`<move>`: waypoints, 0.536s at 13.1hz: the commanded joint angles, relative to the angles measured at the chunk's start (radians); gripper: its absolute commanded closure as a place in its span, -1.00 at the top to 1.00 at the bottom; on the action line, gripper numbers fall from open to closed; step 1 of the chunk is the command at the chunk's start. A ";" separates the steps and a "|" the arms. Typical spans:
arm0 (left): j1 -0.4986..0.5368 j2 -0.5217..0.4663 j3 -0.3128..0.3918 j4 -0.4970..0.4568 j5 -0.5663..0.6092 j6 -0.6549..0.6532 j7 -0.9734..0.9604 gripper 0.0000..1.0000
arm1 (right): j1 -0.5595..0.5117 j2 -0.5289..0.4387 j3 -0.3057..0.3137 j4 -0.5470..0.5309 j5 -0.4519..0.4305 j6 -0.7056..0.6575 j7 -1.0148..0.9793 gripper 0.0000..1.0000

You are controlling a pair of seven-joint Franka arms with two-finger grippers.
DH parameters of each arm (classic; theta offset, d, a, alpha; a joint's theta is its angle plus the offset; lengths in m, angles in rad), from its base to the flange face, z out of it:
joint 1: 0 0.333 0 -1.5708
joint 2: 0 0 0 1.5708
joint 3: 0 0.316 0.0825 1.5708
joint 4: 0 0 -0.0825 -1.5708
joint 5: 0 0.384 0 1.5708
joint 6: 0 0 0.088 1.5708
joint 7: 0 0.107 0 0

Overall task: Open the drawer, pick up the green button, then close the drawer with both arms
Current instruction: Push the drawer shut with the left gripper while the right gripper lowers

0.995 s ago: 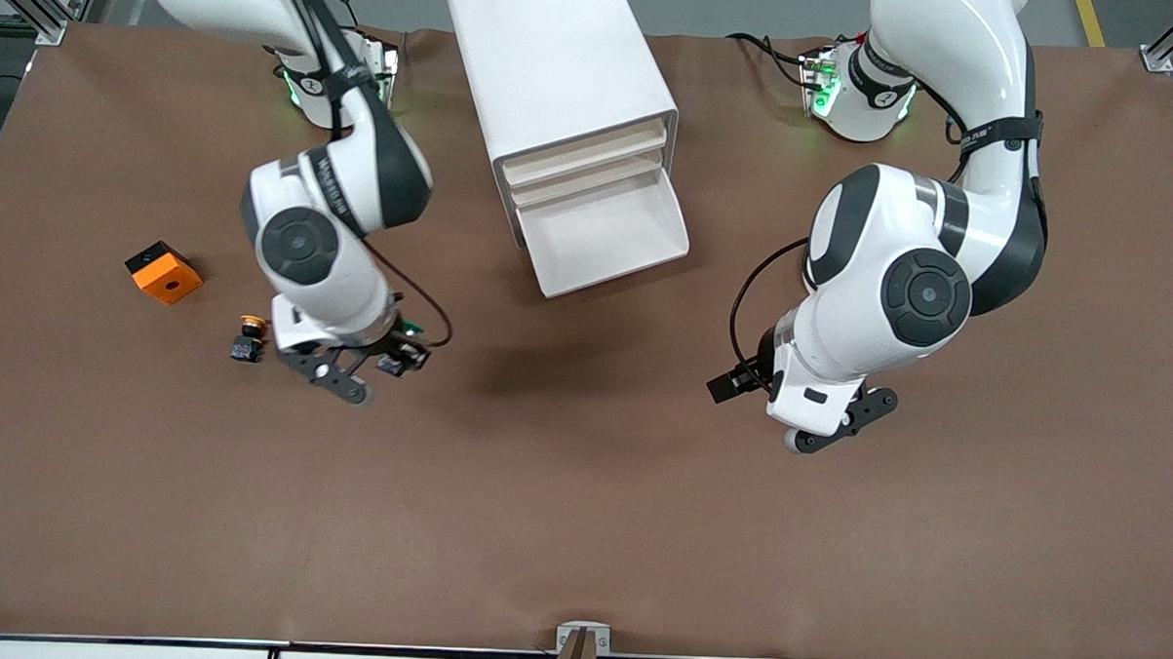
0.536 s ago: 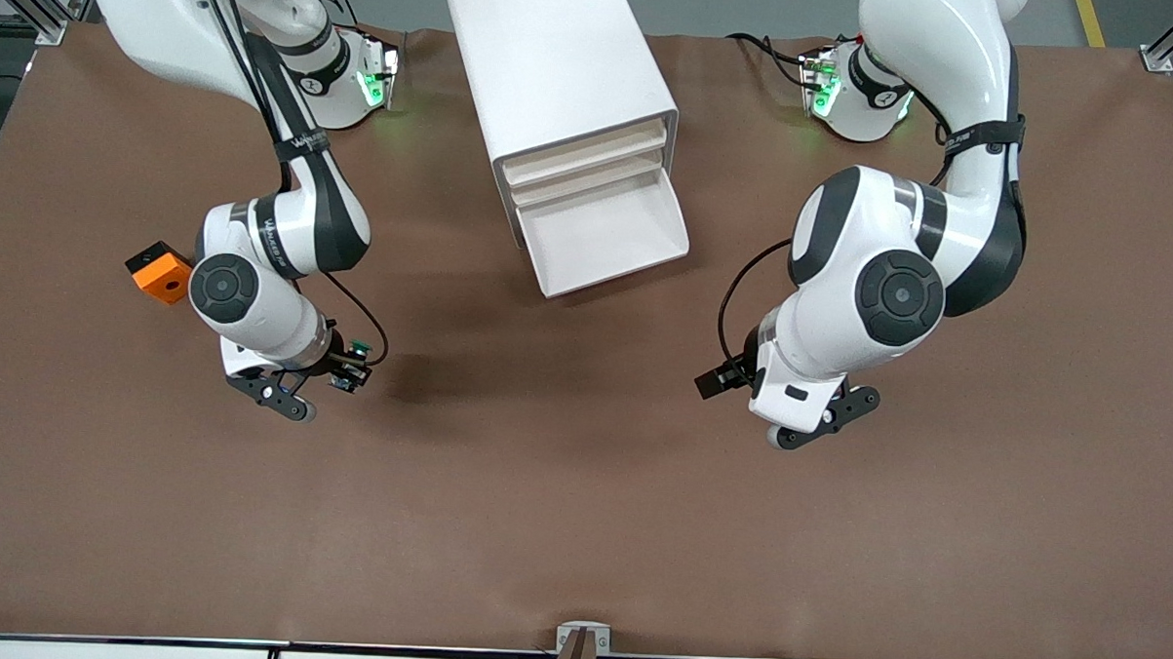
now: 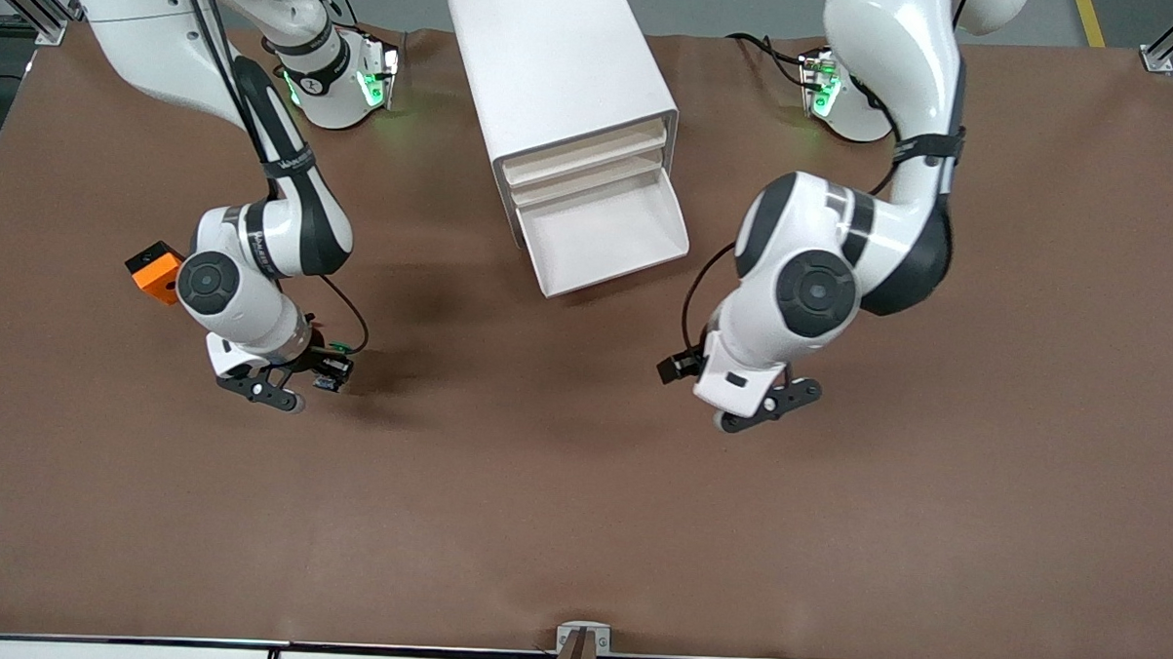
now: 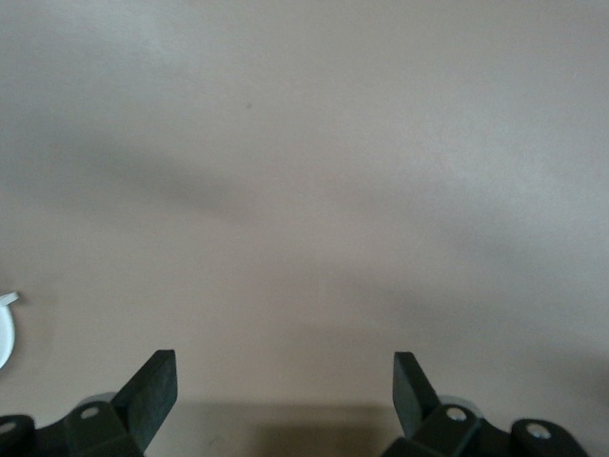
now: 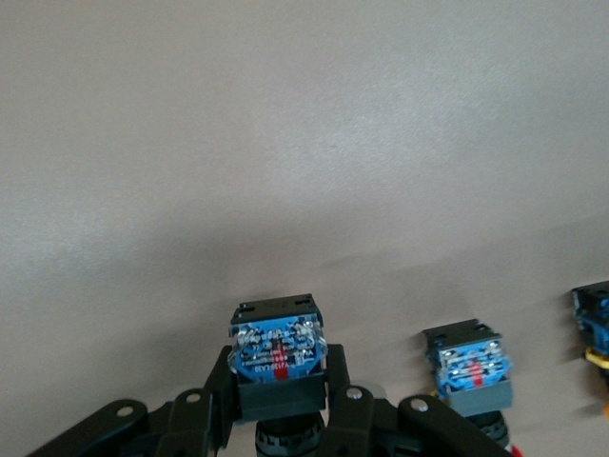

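Right gripper (image 5: pixel 281 405) pinches the button (image 5: pixel 278 354) low over the table beside 2 others; a careless release could knock them. Left gripper (image 4: pixel 284 390), fingers spread, moves near the open drawer (image 3: pixel 604 237); it could snag.

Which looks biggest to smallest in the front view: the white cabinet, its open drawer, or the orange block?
1. White cabinet
2. Open drawer
3. Orange block, partly hidden by the right arm, though clearly smallest.
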 commanded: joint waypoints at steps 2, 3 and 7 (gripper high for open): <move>-0.071 -0.088 -0.004 -0.196 0.031 0.128 0.094 1.00 | -0.008 -0.003 0.020 -0.031 0.014 0.012 -0.058 -1.00; -0.092 -0.132 -0.005 -0.283 0.031 0.209 0.108 1.00 | -0.006 -0.005 0.020 -0.046 0.014 0.026 -0.066 -1.00; -0.220 -0.206 -0.014 -0.558 0.029 0.475 0.115 1.00 | -0.005 -0.012 0.021 -0.100 0.012 0.060 -0.123 -1.00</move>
